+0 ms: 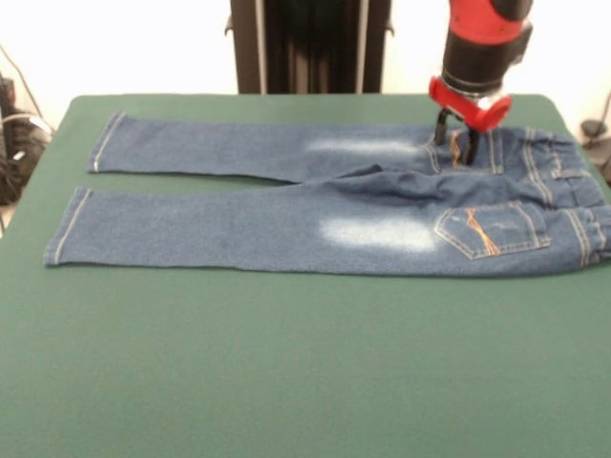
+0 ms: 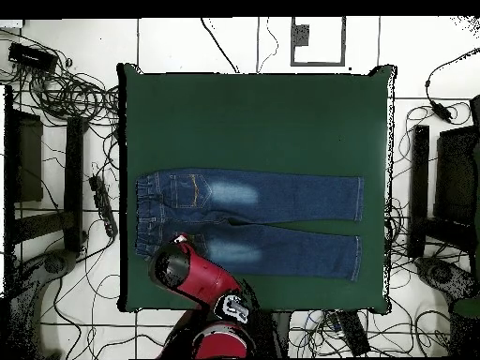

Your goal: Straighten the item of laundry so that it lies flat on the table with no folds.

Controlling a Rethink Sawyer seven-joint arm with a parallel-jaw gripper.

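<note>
The blue denim jeans (image 1: 315, 224) lie spread on the green table (image 1: 286, 382), legs pointing left and waistband at the right edge in the front view. A ridge of folded cloth runs between the legs near the crotch. My gripper (image 1: 455, 143) hangs from the red arm over the far back pocket, its dark fingers apart with the tips at the denim. In the overhead view the jeans (image 2: 272, 220) lie across the table (image 2: 253, 112) with the waistband at the left. The red arm head (image 2: 178, 265) covers the gripper there.
The robot's black pedestal (image 1: 305, 43) stands at the far table edge. Cables (image 2: 84, 103) and black stands (image 2: 28, 169) crowd the floor round the table. The waistband lies close to the table's side edge (image 1: 601, 239).
</note>
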